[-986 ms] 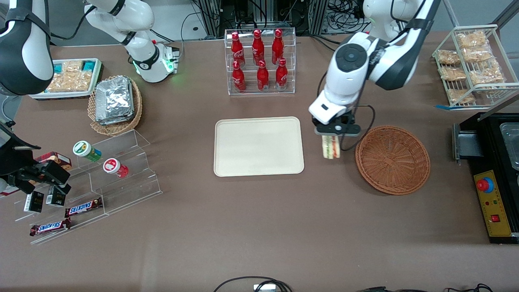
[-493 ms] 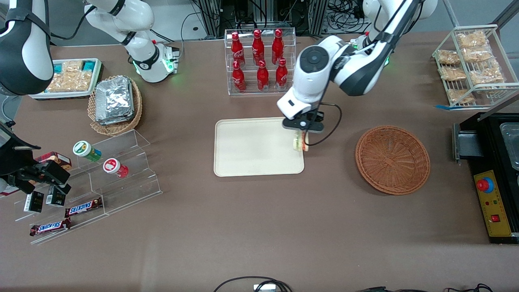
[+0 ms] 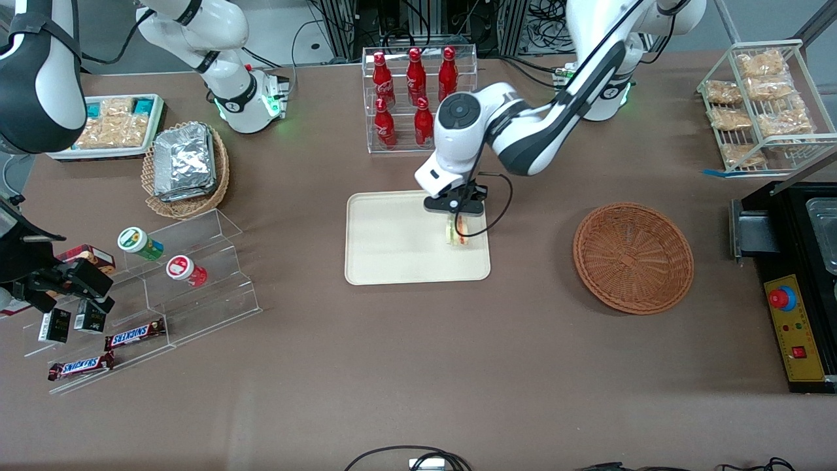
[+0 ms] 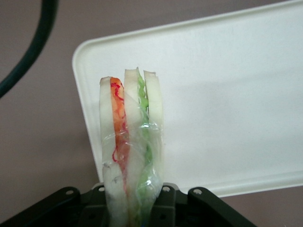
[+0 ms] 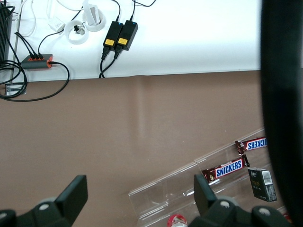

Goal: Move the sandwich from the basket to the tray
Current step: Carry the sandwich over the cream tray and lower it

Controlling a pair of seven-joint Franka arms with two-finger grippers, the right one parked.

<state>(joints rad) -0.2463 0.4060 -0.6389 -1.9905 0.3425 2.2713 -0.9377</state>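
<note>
Clamped on the sandwich (image 4: 131, 142), the jaws of the gripper (image 3: 456, 221) hold it by 1 end, so the wedge hangs down over the tray (image 3: 392, 261) at the end nearest the basket (image 3: 633, 256).

Largest first: the table (image 3: 418, 366) carries the tray at its middle, bare across its whole surface. The basket sits well apart from it, toward the working arm's end of the table, and holds nothing. A clear rack of red bottles (image 3: 418, 98) stands just beside the tray's edge farthest from the front camera, close to the arm's elbow. The sandwich is the smallest piece: 3 white bread slices with an orange-red layer and a green layer between them, wrapped in clear film, its free end pointing at the tray.

The step in hand looks like the lowering and release. To do it well, the arm should probably shift the sandwich a little farther in from the rim, since the wrist view shows it over a corner region of the tray, then descend until the lower edge touches the tray before parting the jaws. Releasing from height risks the wedge toppling or bouncing over the low rim. Rising straight up afterwards should keep the film from snagging on the fingers.
</note>
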